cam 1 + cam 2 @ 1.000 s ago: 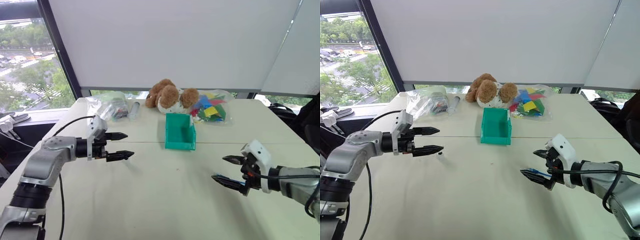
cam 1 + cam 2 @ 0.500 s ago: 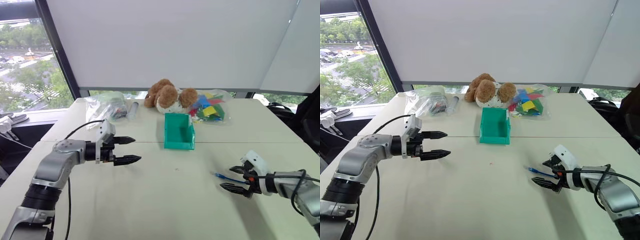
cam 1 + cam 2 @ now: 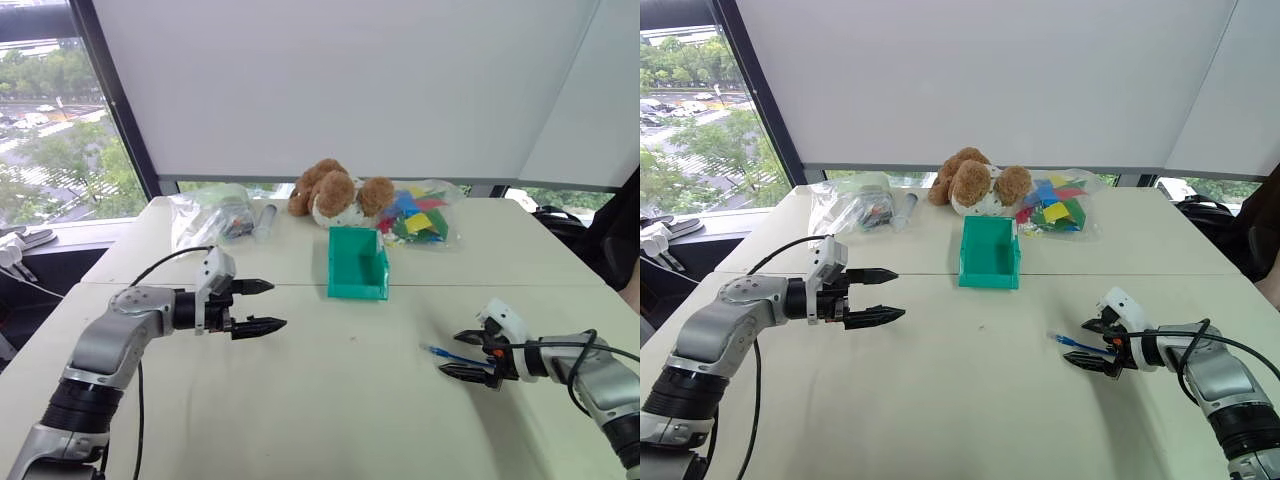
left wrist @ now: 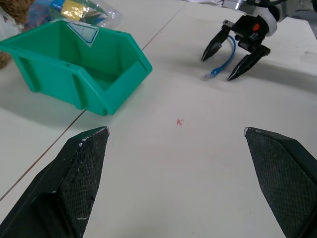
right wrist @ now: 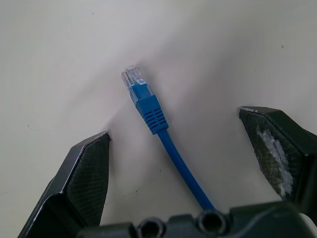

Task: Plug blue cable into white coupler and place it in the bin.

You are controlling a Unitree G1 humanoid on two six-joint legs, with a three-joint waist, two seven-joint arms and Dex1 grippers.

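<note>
The blue cable (image 5: 159, 124) lies flat on the table, its clear plug tip pointing away from my right gripper (image 3: 1077, 342). That gripper is low over the table and open, one finger on each side of the cable's plug end without pinching it. The rest of the cable runs back under the gripper's palm. The teal bin (image 3: 358, 265) stands at the table's middle, back from both grippers. My left gripper (image 3: 272, 305) hovers open and empty to the bin's left, pointing right. The white coupler is out of view.
A brown plush toy (image 3: 335, 192) sits behind the bin. A clear bag of coloured pieces (image 3: 420, 215) lies to its right, with more clear bags (image 3: 215, 212) at the back left. The table seam (image 3: 450, 286) runs across under the front of the bin.
My right gripper has come down to the table and now straddles the cable's plug end, still open. The left gripper has moved a little to the right.
</note>
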